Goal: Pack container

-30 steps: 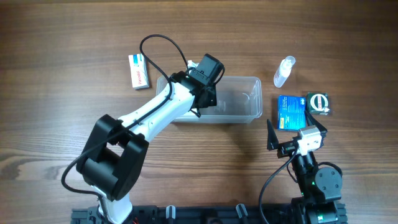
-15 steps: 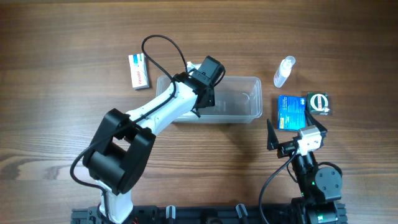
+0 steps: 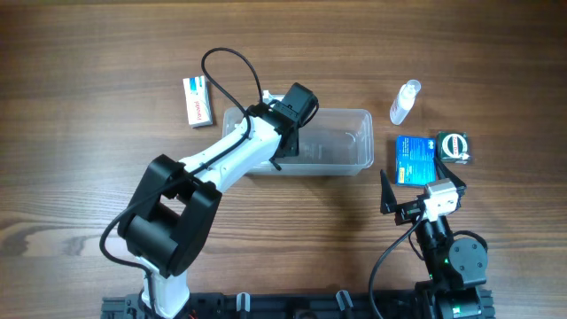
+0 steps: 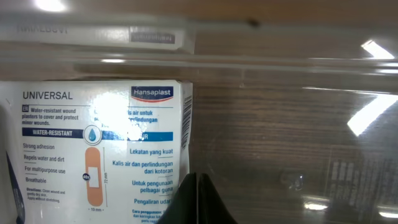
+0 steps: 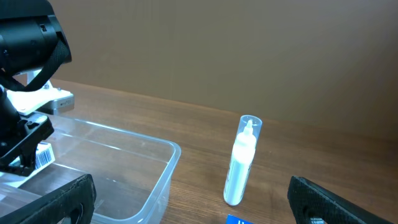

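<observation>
Overhead, container (image 3: 353, 158) at 12 o'clock, left fingers (image 4: 196, 202) shut on nothing beside plaster box (image 4: 93, 143) inside it, right fingers (image 5: 56, 199) spread at 5 o'clock.

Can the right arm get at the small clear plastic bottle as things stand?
Probably yes: the small clear plastic bottle stands upright alone, only the blue box lying between it and the open right gripper.

Left fingers (image 4: 200, 208) mostly cut off below; plaster box (image 4: 93, 149) cropped left.

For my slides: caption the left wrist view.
White Hansaplast plaster box inside the clear rectangular plastic tub.
</observation>
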